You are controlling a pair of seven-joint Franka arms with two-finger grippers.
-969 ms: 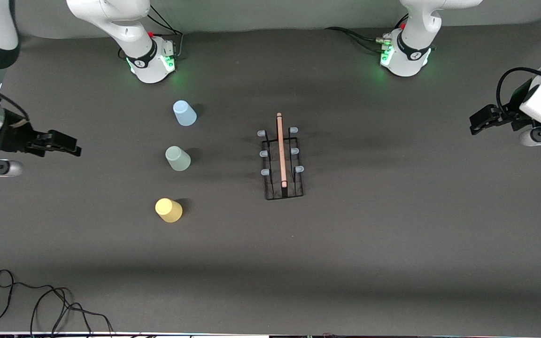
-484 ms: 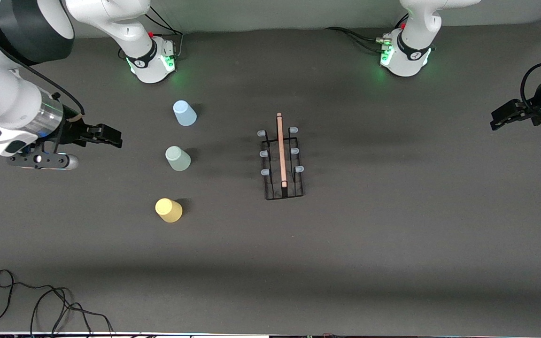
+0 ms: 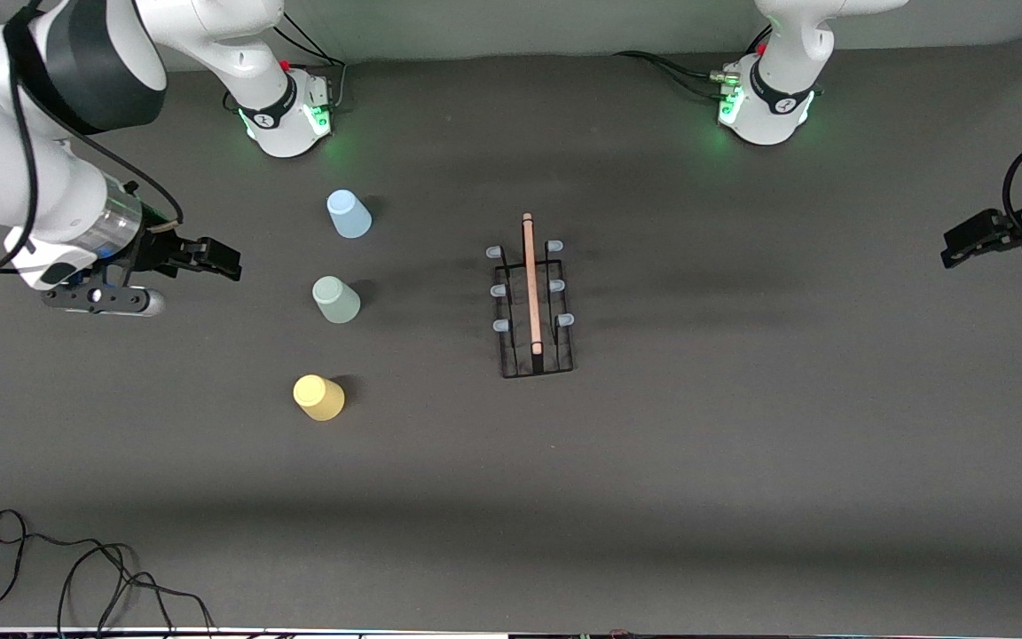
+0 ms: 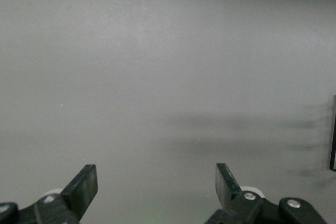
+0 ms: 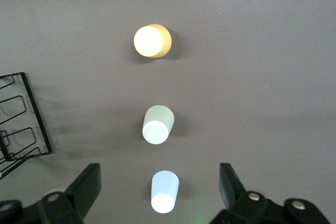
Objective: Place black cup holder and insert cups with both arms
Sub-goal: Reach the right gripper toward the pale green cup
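Movement since a sec ago is all in the arms: the right gripper [image 3: 225,263] has come in from the table's edge at the right arm's end toward the cup row, while the left gripper [image 3: 963,248] has pulled back toward the edge at the left arm's end. Cups and rack haven't shifted.

Right gripper hangs over bare table just short of the cups, at roughly 10 o'clock from the mint green cup [image 3: 336,299] in the front view. Its fingers [image 5: 86,184] are spread wide and hold nothing, touching nothing. Left gripper hangs over bare table well apart from the rack, at approx. 3 o'clock from it; its fingers [image 4: 84,187] are likewise spread wide, empty.

Black cup holder [image 3: 533,306] stands mid-table on its base, wooden rod handle [image 3: 530,282] along the top, pegs bare. The three cups sit upside down, it seems, in a row toward the right arm's end: light blue cup [image 3: 348,214] nearest the bases, mint green in the middle, yellow cup [image 3: 318,397] nearest the front camera. All well apart from the rack.
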